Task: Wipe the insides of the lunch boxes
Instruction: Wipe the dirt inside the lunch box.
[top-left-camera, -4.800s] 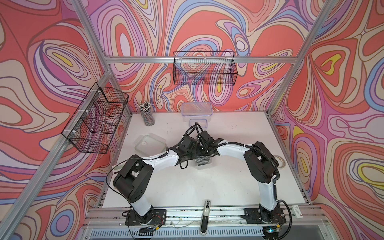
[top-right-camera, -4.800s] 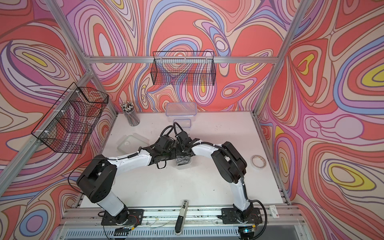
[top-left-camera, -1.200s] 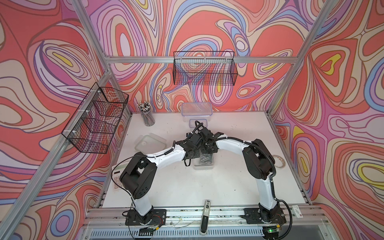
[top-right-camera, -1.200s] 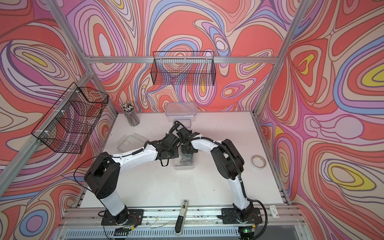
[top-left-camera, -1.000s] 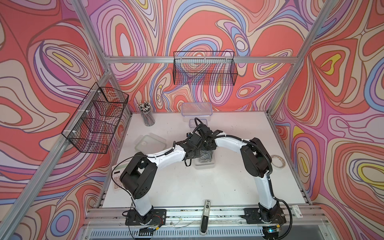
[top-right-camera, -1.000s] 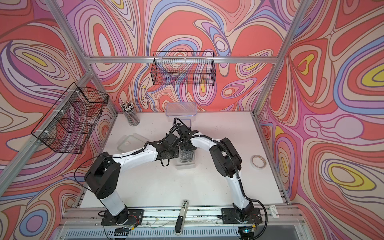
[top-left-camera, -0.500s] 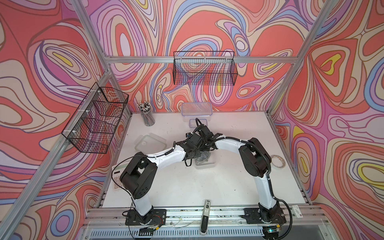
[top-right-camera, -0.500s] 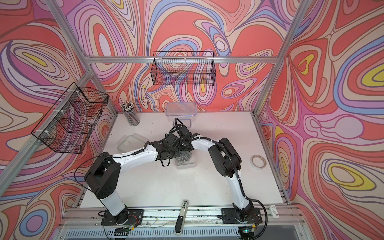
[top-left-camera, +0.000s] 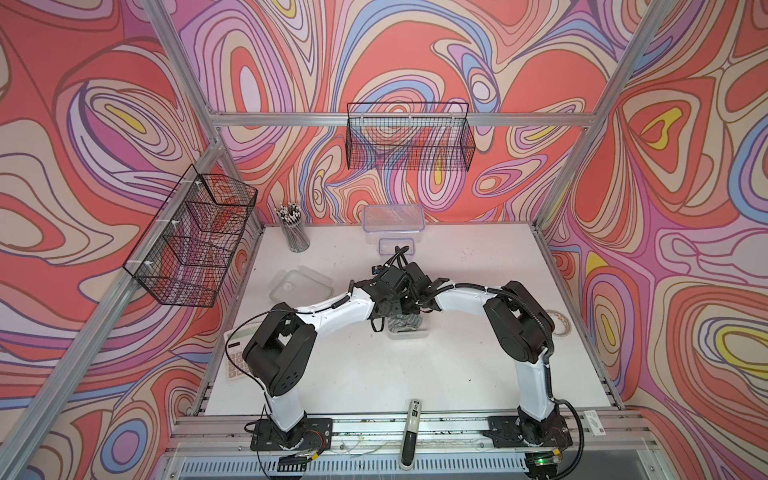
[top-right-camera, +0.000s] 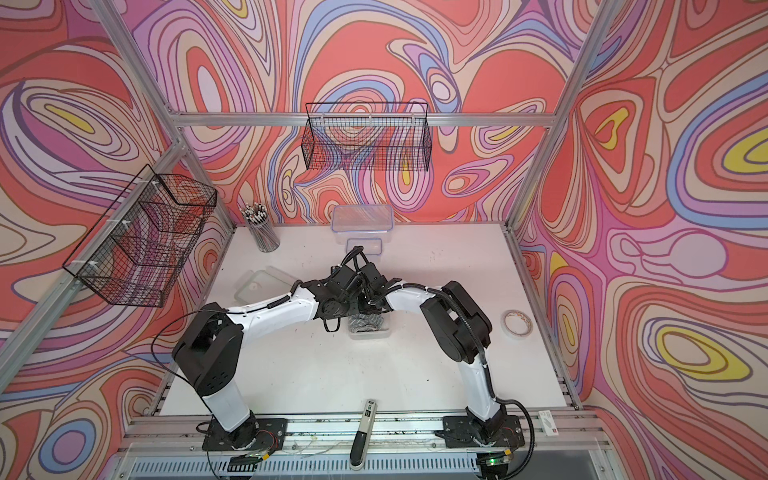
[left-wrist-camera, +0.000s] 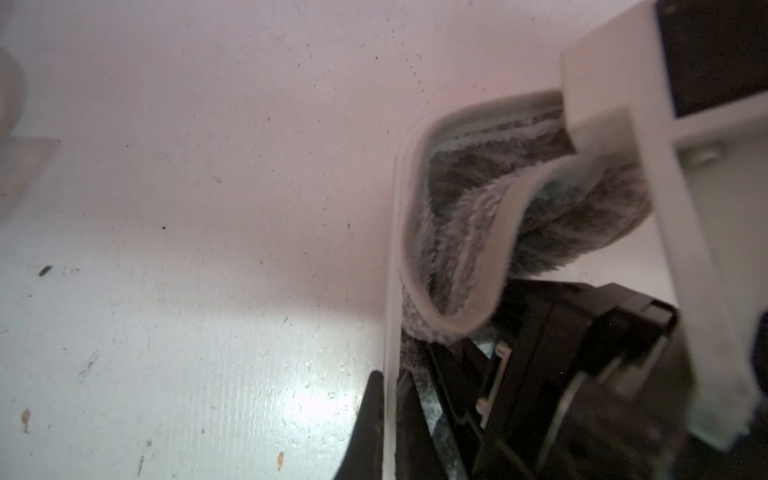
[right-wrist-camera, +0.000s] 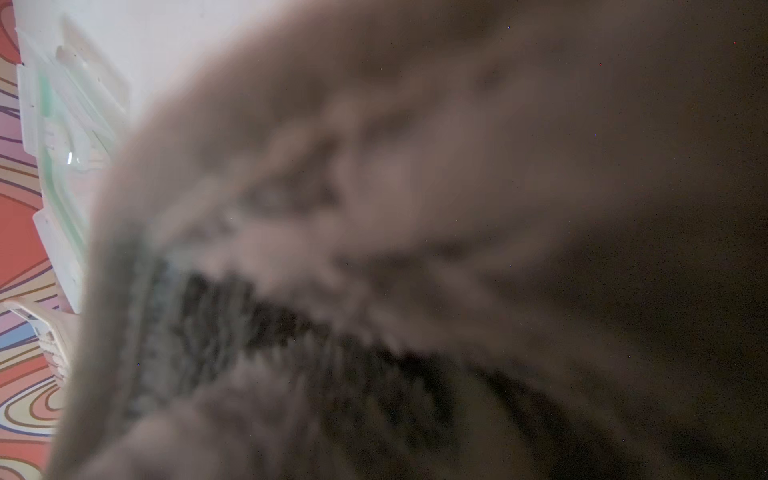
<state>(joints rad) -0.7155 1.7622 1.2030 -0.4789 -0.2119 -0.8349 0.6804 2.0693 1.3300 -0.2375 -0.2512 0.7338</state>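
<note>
Clamping the lunch box (top-left-camera: 409, 333) rim, left end effector (left-wrist-camera: 388, 424) steadies it; right end effector (left-wrist-camera: 519, 332), clutching cloth (left-wrist-camera: 465, 232), should reach corners.

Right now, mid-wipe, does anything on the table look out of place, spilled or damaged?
Nothing spilled or broken. One oddity: the grey cloth sits so close to the right wrist camera that it blurs and fills nearly that whole view. In both top views it is bunched inside the open tub.

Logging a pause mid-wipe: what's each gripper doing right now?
Left gripper: closed on the wall of the open lunch box.
Right gripper: closed on the grey striped cloth inside it.
</note>
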